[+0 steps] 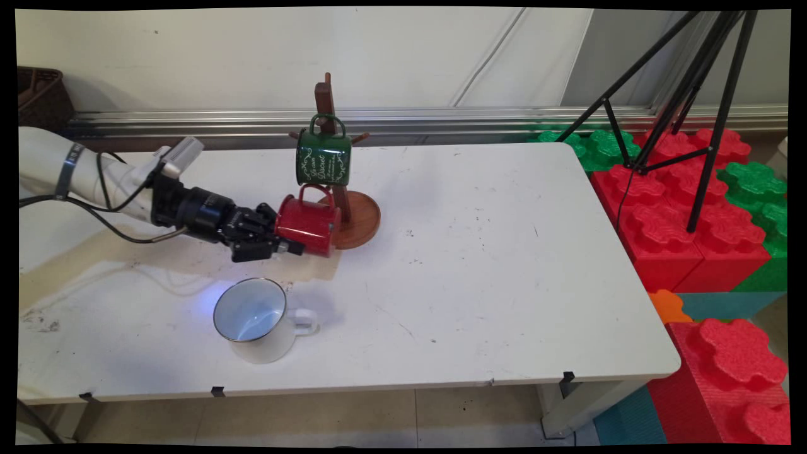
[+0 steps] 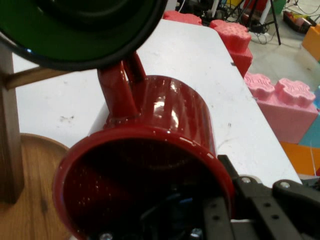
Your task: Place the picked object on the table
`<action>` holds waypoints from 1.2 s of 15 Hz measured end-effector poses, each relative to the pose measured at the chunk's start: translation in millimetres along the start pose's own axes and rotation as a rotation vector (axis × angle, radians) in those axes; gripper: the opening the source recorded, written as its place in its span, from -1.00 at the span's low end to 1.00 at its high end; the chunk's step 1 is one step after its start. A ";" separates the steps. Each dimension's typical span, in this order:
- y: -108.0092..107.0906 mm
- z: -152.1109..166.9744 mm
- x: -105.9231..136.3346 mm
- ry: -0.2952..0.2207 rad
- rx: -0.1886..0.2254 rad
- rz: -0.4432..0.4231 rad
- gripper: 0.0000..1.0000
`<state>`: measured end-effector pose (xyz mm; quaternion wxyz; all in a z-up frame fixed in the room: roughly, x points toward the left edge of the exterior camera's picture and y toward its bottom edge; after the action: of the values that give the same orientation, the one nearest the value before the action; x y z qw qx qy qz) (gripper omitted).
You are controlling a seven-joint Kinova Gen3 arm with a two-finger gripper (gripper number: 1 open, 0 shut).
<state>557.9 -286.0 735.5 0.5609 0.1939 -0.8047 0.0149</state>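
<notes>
Tool (image 1: pixel 291 247) pinching red mug (image 1: pixel 310 224) rim (sideways) | in front of wooden mug stand (image 1: pixel 360 217) | open table (image 1: pixel 504 265) rightward

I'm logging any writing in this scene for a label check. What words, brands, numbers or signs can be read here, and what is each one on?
Green mug: white ornamental script in a scrolled frame, too small to read with confidence.
Red mug, held by the gripper: no text visible.
White mug: no text visible.
Wooden stand, table, foam blocks: no text visible.
</notes>
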 end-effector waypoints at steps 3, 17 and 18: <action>0.6 -16.2 -0.2 -0.016 0.002 0.018 -1.00; 14.6 -97.1 7.3 -0.153 0.019 0.161 -1.00; 16.5 -102.9 9.3 -0.166 0.022 0.174 -1.00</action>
<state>642.0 -248.6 785.3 0.4870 0.1302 -0.8618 0.0561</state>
